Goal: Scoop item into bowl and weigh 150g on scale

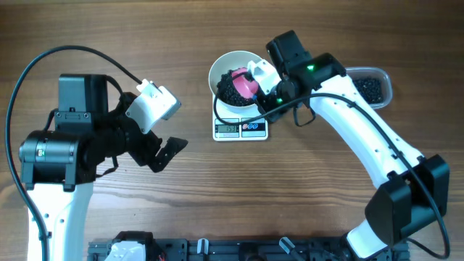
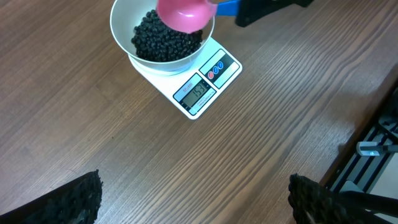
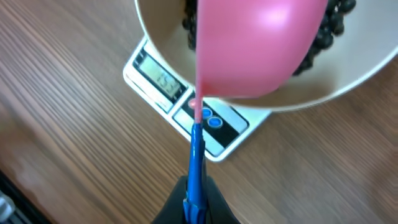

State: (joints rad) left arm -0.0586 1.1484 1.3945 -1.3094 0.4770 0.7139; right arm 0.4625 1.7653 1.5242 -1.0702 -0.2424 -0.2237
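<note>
My right gripper (image 3: 194, 205) clamps the pink scoop (image 3: 261, 43) tipped over the bowl (image 2: 122, 25) of beans (image 2: 161, 40) on the scale (image 2: 227, 65), left gripper (image 1: 165, 151) gaping idle at eight o'clock; I judge we're topping up, next checking the display.

The only readable writing is on the scale (image 2: 231, 67). Its grey display (image 2: 196, 92), on the same edge of the scale as the three round buttons (image 2: 216, 67) and just beside them, shows dark digits that look like 153; the 15 is clearer than the last digit. In the right wrist view the display is blurred and only 15 can be faintly made out. A tiny line of print above the display and the marks on the buttons are too small to read
</note>
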